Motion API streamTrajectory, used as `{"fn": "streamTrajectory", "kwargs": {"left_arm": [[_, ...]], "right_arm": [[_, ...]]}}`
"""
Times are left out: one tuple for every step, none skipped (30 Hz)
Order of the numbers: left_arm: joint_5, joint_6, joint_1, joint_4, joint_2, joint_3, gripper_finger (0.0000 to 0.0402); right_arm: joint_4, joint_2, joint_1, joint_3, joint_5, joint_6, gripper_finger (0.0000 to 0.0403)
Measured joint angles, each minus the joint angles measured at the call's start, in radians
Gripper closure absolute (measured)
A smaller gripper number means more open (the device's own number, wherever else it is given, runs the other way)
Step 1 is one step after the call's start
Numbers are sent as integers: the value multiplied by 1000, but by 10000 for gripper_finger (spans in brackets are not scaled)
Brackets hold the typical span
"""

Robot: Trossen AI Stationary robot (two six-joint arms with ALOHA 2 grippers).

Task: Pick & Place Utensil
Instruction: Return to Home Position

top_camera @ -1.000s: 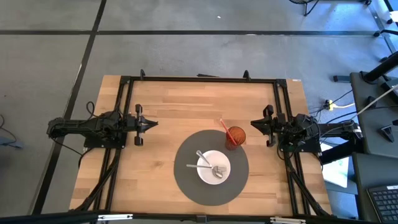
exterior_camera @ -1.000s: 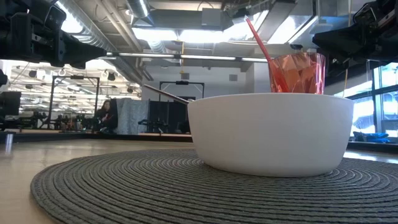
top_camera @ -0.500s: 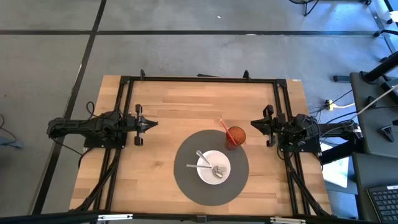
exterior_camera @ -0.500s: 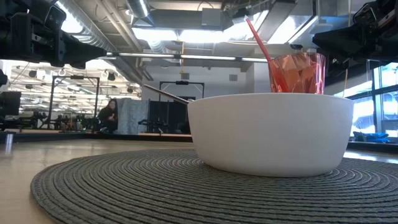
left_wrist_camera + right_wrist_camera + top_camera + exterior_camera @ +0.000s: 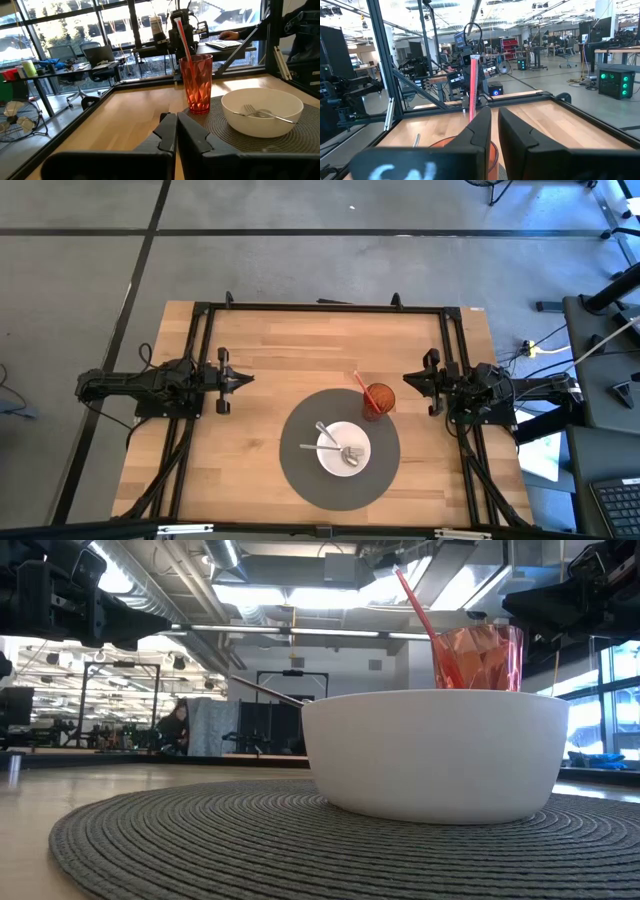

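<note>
Unmoved on table since a second ago. Nearest, on mat (image 5: 300, 472): bowl (image 5: 344, 452) holding fork (image 5: 265, 115). Behind, at mat edge: cup (image 5: 378, 398), straw (image 5: 360, 384) inside. Farther out, left gripper (image 5: 245, 379) and right gripper (image 5: 406, 380) parked at table sides, jaws closed, empty. Placing done; homing apparently complete.

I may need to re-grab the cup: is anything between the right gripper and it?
Nothing visible. The right gripper hangs at the right side, pointing inward; only bare table lies between it and the cup on the mat's edge. The bowl sits off that line.
</note>
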Motion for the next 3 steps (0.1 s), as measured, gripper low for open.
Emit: {"fn": "streamTrajectory", "kwargs": {"left_arm": [[0, 0, 0, 0, 0, 0, 396], [0, 0, 0, 0, 0, 0, 396], [0, 0, 0, 0, 0, 0, 396]], "right_arm": [[0, 0, 0, 0, 0, -1, 367], [0, 0, 0, 0, 0, -2, 367], [0, 0, 0, 0, 0, -2, 367]]}}
